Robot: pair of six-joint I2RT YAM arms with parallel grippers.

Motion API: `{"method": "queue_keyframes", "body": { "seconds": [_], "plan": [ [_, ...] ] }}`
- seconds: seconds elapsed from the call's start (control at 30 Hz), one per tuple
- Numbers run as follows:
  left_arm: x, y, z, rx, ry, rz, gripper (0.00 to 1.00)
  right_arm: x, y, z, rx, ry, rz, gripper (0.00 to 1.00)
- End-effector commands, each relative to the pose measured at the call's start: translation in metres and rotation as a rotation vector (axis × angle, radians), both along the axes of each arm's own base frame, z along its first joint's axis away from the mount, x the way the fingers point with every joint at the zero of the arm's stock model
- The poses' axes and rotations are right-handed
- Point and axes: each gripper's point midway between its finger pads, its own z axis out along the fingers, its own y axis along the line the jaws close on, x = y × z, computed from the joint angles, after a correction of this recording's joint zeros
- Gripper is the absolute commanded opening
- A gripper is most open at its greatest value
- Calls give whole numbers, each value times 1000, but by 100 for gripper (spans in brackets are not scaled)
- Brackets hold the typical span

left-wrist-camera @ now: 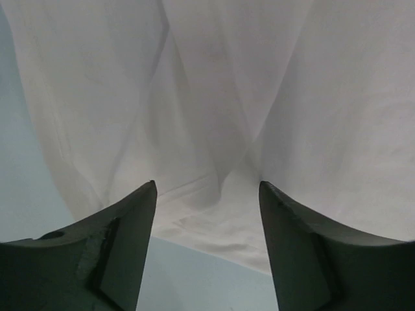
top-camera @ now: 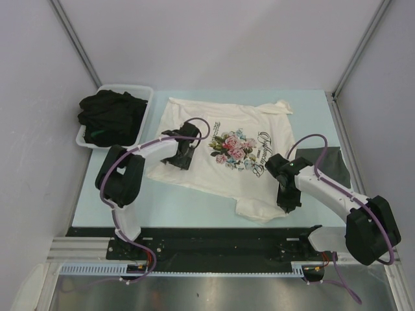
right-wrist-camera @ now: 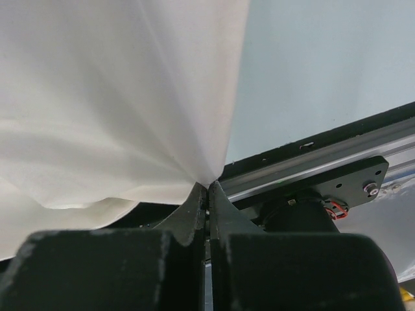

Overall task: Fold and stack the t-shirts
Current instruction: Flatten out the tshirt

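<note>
Cream rose-print t-shirt (top-camera: 227,152), spread out at table centre.
Left gripper (left-wrist-camera: 207,184): jaws wide, over the shirt's 9 o'clock side. Right gripper (right-wrist-camera: 207,188): closed, pinching its 5 o'clock hem. Black t-shirts (top-camera: 110,115) in tub (top-camera: 130,86), 10 o'clock.

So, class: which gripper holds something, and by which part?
The right gripper pinches the cream t-shirt by its near right edge; the left gripper holds nothing.
</note>
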Motion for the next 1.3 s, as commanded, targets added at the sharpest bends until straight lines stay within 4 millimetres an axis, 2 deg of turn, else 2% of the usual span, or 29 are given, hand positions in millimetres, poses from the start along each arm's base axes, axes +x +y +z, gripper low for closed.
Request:
{"method": "queue_keyframes", "body": {
  "seconds": [0.0, 0.13, 0.23, 0.27, 0.37, 0.43, 0.53, 0.6, 0.73, 0.93, 1.0, 1.17, 1.27],
  "plan": [
    [31, -11, 9, -8, -73, -26, 65, -5, -5, 1, -26, 22, 7, 0],
    [44, -13, 14, 8, -99, -31, 56, -6, -5, 0, -27, 24, 6, 0],
    [49, -12, 14, 15, -101, -27, 45, -7, -5, -1, -25, 27, 5, 0],
    [50, -11, 14, 16, -101, -24, 37, -7, -5, -1, -24, 30, 4, 0],
    [52, -6, 12, 24, -92, -10, 22, -7, -4, -2, -26, 35, 10, 0],
    [52, -5, 10, 25, -87, -7, 17, -6, -3, -3, -22, 34, 11, 0],
    [53, -2, 9, 34, -84, -2, 3, -5, -3, -5, -21, 40, 15, 0],
    [54, 3, 10, 49, -86, 7, 0, -6, -2, -5, -22, 43, 15, 0],
    [62, 23, 23, 93, -115, 46, 0, -6, -1, -7, -16, 52, 22, 0],
    [76, 69, 44, 142, -151, 143, 0, -8, -1, -8, -13, 60, 25, 0],
    [81, 91, 49, 181, -161, 184, 0, -7, -1, -8, -12, 58, 27, 0],
    [87, 126, 52, 224, -157, 259, 0, -9, 0, -9, -9, 66, 32, 0],
    [92, 137, 51, 238, -156, 279, 0, -9, 0, -9, -8, 68, 37, 0]
  ]
}}
